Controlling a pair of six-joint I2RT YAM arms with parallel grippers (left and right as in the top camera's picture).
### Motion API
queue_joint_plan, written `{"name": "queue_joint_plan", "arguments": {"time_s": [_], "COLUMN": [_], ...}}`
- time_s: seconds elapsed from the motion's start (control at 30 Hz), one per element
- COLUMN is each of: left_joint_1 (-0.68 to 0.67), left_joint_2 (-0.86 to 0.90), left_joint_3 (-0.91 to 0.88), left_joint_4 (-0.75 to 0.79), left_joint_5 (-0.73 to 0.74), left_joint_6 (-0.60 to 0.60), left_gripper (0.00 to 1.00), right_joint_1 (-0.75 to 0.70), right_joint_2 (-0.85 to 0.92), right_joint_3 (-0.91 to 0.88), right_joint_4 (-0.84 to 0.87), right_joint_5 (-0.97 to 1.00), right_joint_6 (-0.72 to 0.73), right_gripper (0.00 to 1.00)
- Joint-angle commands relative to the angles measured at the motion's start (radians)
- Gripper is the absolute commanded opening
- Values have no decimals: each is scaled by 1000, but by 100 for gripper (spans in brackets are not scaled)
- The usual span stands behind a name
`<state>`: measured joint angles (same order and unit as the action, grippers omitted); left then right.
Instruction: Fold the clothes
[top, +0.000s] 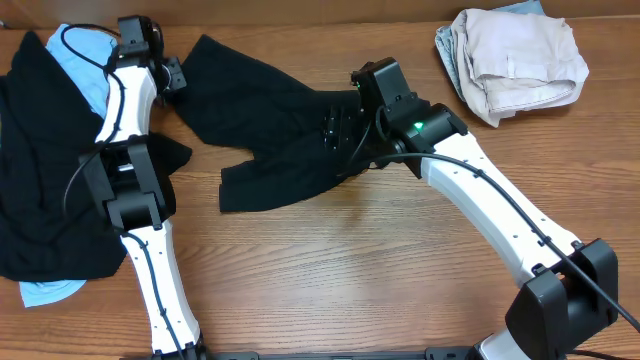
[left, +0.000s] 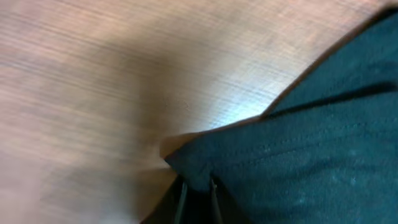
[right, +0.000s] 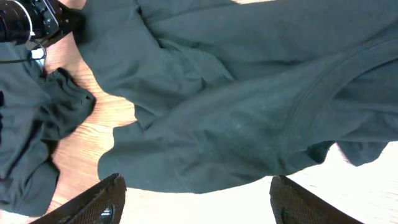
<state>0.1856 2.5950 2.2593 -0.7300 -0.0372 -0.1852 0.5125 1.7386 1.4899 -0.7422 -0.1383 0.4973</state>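
Note:
A crumpled black garment (top: 270, 140) lies spread on the wooden table's middle. My left gripper (top: 172, 78) is at its far-left corner and is shut on that corner of black cloth (left: 198, 175). My right gripper (top: 340, 130) hovers over the garment's right part, open and empty; both fingers show in the right wrist view (right: 196, 199) with the black garment (right: 249, 106) beyond them. More black clothes (top: 40, 190) are heaped at the left, over a light-blue piece (top: 85, 60).
A folded beige stack (top: 515, 62) with a light-blue piece lies at the back right. A light-blue edge (top: 48, 291) sticks out under the left black heap. Bare wood table (top: 350, 270) shows in front.

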Motion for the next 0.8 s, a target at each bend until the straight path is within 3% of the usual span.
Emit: {"name": "queue_joint_plan", "arguments": {"time_s": [0.0, 0.27, 0.4, 0.77], "left_joint_1": [12, 10, 5, 3], "left_joint_2": [-43, -149, -207, -350], "left_joint_3": [71, 235, 298, 312], "left_joint_4": [-73, -311, -398, -460], "left_joint_5": [-78, -74, -71, 49], "left_joint_6": [9, 9, 9, 8], "left_gripper": [6, 4, 4, 4], "right_joint_1": [31, 116, 122, 108], "right_joint_2": [9, 48, 87, 219], "right_joint_3": [15, 15, 15, 6], "right_joint_4": [0, -82, -103, -99], "right_joint_5": [-21, -20, -19, -24], "right_joint_6": [0, 8, 78, 262], "right_gripper": [78, 78, 78, 78]}}
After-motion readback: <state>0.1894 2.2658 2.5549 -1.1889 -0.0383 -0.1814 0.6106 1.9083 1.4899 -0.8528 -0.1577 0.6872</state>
